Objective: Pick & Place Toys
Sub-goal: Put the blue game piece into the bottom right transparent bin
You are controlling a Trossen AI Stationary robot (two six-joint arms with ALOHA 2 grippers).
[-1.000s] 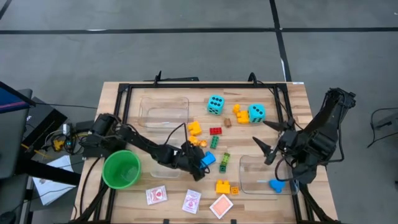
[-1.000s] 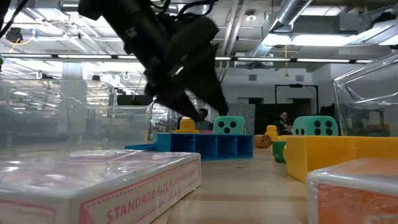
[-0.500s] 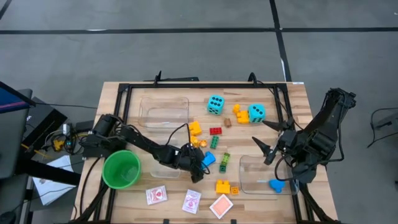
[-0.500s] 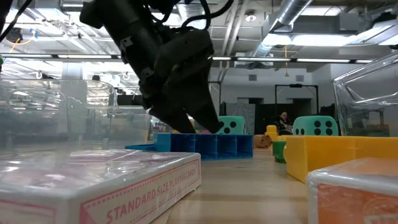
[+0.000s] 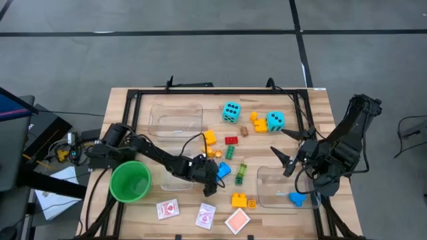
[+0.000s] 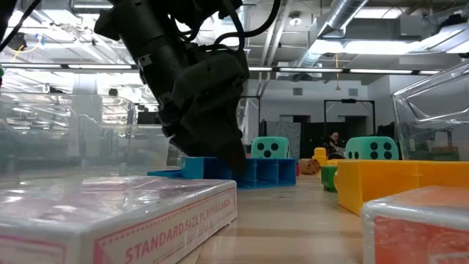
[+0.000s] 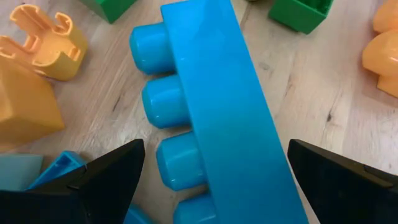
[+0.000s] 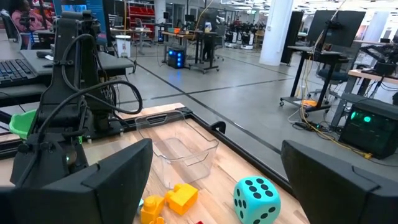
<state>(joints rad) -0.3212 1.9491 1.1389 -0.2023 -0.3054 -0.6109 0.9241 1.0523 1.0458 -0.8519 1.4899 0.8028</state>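
While the green cup [image 5: 130, 181] sits idle at the counter's [image 5: 120, 107] left edge, the left pincer [image 5: 212, 179] has dropped lower over the last second, and its wide-open fingers, holding nothing, now straddle the blue brick [image 7: 230, 118] lying flat mid-counter, so a grasp looks imminent. Orange bricks [image 7: 31, 68] and a green brick [image 7: 301, 14] crowd close around it and could be nudged. Farther right, the right pincer [image 5: 288, 148] hovers open and empty beside a clear bin [image 5: 277, 193].
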